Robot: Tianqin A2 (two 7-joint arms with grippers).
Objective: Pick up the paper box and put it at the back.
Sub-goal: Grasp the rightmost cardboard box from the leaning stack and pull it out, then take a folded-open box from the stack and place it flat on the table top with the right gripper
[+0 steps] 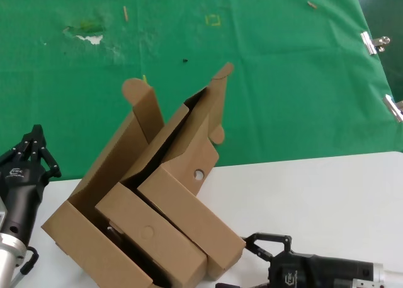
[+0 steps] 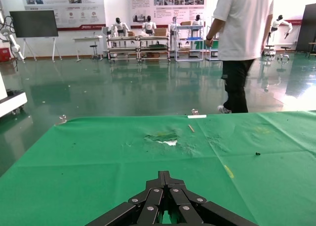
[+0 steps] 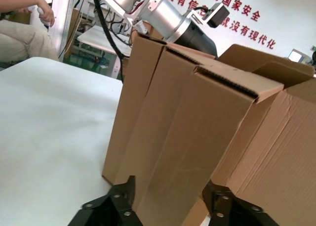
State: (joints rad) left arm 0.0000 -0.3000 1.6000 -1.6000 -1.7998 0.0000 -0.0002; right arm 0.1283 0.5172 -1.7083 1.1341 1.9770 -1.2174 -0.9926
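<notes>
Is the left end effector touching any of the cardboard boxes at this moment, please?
No, the left end effector sits shut, apart from the boxes, pointing across the green cloth.

3 boxes stand packed together near the table's (image 1: 327, 187) left edge: the paper box (image 1: 189, 193) rightmost, a second box (image 1: 148, 234) left of it, the big carton (image 1: 88, 231) outermost. The left gripper (image 1: 33, 150) sits left of them; the right gripper (image 1: 261, 247) sits just right, near the front.

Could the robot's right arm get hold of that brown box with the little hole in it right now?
Probably yes. The right gripper sits right at the near end of the paper box, jaws open on either side of its end wall.
</notes>
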